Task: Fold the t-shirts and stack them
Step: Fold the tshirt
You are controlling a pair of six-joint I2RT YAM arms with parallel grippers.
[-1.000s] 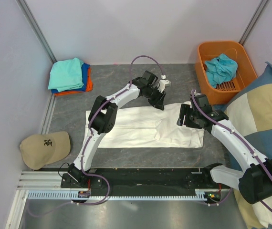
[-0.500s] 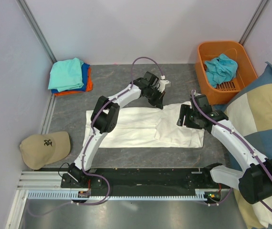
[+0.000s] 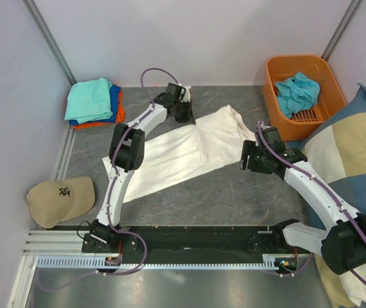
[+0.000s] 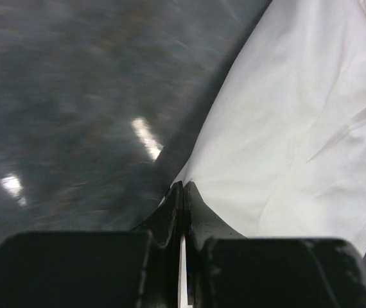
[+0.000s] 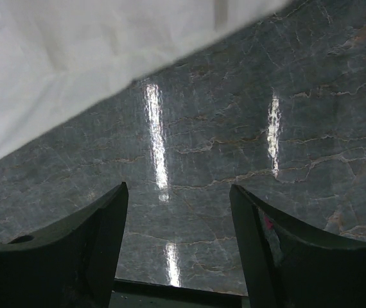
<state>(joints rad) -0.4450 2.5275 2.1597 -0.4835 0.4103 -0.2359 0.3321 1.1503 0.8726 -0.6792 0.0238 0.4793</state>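
The large white t-shirt (image 3: pixel 183 151) lies folded in a long band, slanting from the table's front left to its back right. My left gripper (image 3: pixel 187 115) is shut on its far edge; in the left wrist view the jaws are pressed together on white cloth (image 4: pixel 286 128). My right gripper (image 3: pixel 247 156) is open and empty over bare table just right of the shirt, whose edge shows in the right wrist view (image 5: pixel 74 70). A stack of teal, blue and orange t-shirts (image 3: pixel 93 102) lies at the back left. Another teal t-shirt (image 3: pixel 296 92) sits crumpled in the orange basket (image 3: pixel 279 115).
A tan cap (image 3: pixel 61 200) lies at the front left. A blue-and-cream checked cushion (image 3: pixel 350 160) fills the right side. The basket stands at the back right, close to my right arm. Grey walls close in the back and left.
My left gripper has swung left and back, dragging the white shirt's far edge with it. The shirt has turned from lying straight across to a slant. My right gripper has stayed put, open.
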